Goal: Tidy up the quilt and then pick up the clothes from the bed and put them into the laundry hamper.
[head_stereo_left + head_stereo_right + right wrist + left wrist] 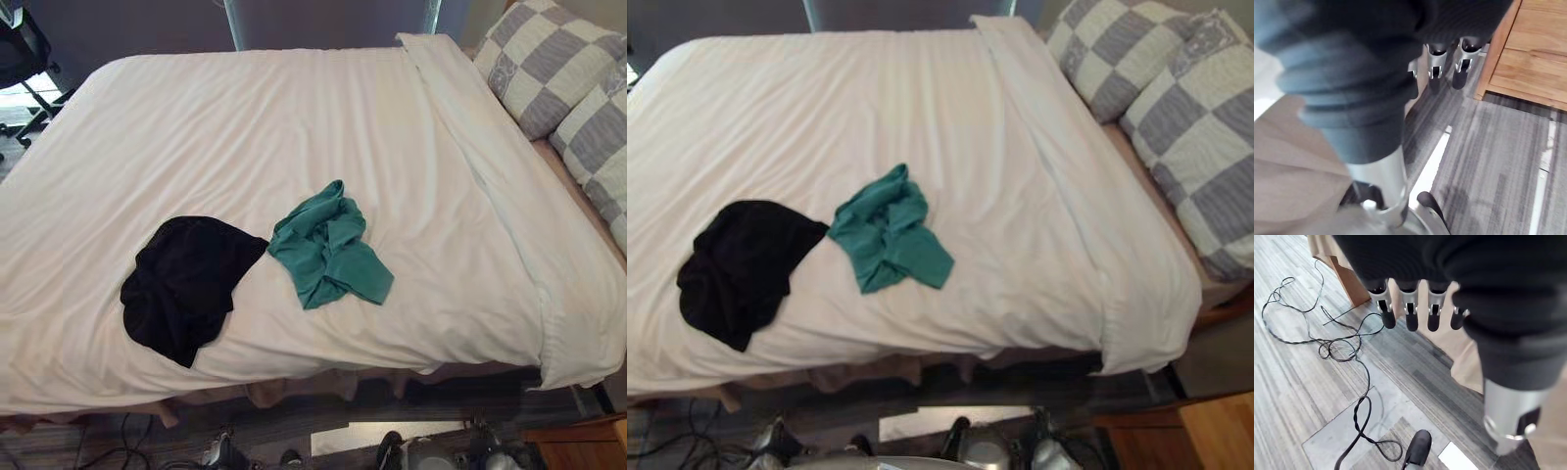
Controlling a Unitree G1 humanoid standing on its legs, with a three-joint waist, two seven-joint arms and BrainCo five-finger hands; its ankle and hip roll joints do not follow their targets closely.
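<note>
Already spread flat across the bed: white quilt (294,127), folded back in a strip along the right side beside two checked pillows (549,69). Near the front edge, black garment (181,284) on the left, touching a crumpled teal garment (328,250) to its right. Left hand (1410,313) hanging over the grey floor (1298,382) by the bed's near side, fingers straight, holding nothing. Right hand (1444,63) likewise low over the floor next to a wooden cabinet (1537,54), fingers loose and empty

crumpled black garment (186,286) and teal garment (328,247) lie on spread white quilt (294,127).
</note>
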